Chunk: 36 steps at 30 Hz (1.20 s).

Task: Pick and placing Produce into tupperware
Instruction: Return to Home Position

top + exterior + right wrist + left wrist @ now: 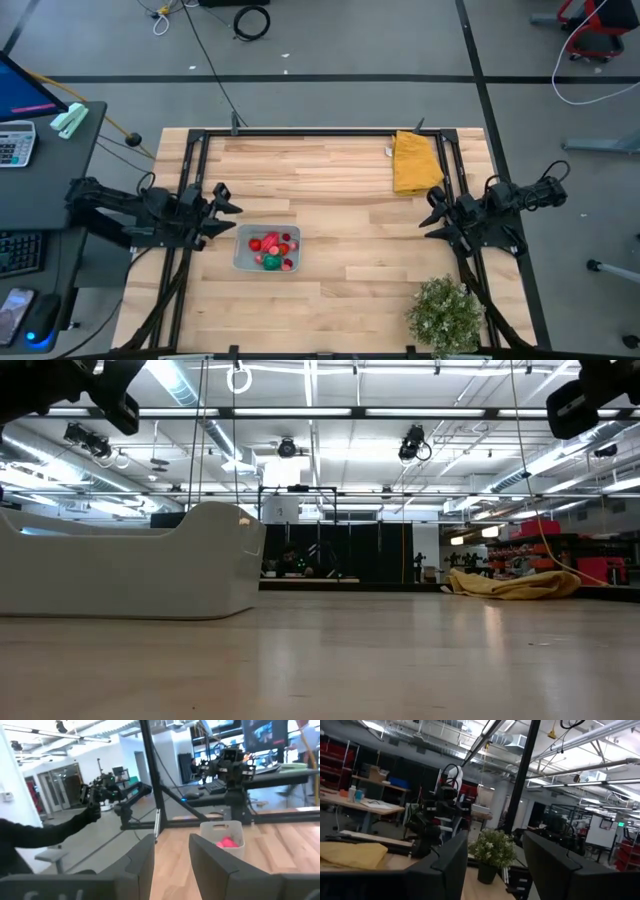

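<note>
The tupperware (pixel 266 249) is a translucent pale grey-blue container resting flat on the table's left-middle; it looms at the left of the low view (pixel 130 565) and shows far off in the right wrist view (pixel 223 837). Inside lie the produce (pixel 272 249): several red and pink pieces and one green; a pink piece (pixel 226 842) shows in the right wrist view. My left gripper (pixel 228 210) hovers open just left of the container, touching nothing; its fingers stand apart in its wrist view (pixel 495 865). My right gripper (pixel 432 212) waits open at the right edge (pixel 171 855).
A yellow folded cloth (pixel 415 162) lies at the far right corner, also seen in the low view (pixel 515 584). A bushy green plant (pixel 445 314) stands at the near right corner. Bare wood stretches across the table's middle (pixel 350 220). A black-sleeved arm (pixel 45 832) shows beyond the table.
</note>
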Available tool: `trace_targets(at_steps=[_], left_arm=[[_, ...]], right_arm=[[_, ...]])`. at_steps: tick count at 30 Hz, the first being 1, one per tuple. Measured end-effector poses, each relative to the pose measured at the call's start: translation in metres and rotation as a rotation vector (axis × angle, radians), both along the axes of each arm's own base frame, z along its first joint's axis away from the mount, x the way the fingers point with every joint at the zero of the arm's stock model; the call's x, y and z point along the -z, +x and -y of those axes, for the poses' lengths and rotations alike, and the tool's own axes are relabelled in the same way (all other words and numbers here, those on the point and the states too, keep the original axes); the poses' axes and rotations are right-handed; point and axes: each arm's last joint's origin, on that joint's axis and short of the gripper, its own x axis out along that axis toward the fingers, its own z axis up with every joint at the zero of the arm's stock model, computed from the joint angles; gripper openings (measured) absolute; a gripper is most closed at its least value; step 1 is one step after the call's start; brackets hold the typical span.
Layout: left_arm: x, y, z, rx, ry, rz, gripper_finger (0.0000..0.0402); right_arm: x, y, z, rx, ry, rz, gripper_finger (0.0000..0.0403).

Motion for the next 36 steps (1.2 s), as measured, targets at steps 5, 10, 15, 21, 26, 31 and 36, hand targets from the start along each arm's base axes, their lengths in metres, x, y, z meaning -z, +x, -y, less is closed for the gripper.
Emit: trace_targets(at_steps=[5, 10, 15, 21, 26, 31, 36], left_arm=[[-0.001, -0.001, 0.0, -0.021, 0.018, 0.018, 0.0192], [-0.001, 0.0, 0.0, -0.013, -0.005, 0.01, 0.0191], [-0.002, -0.001, -0.001, -0.02, 0.009, 0.025, 0.0197], [0.001, 0.0, 0.0, -0.017, 0.024, -0.004, 0.0196], [0.015, 0.001, 0.0, -0.016, 0.019, -0.015, 0.019], [0.019, 0.002, -0.001, -0.052, 0.007, -0.034, 0.0194], [0.023, 0.003, -0.001, -0.036, -0.027, -0.077, 0.0199]], right_arm=[[0.006, 0.004, -0.001, 0.026, 0.006, 0.037, 0.013], [0.026, 0.012, -0.004, 0.011, 0.01, 0.079, 0.013], [0.026, 0.012, -0.003, 0.022, 0.015, 0.112, 0.013], [0.032, 0.014, -0.003, 0.05, 0.031, 0.076, 0.013], [0.046, 0.018, -0.001, 0.14, 0.07, 0.02, 0.013], [0.045, 0.019, -0.001, 0.153, 0.06, 0.027, 0.013], [0.045, 0.019, -0.001, 0.156, 0.032, 0.032, 0.013]])
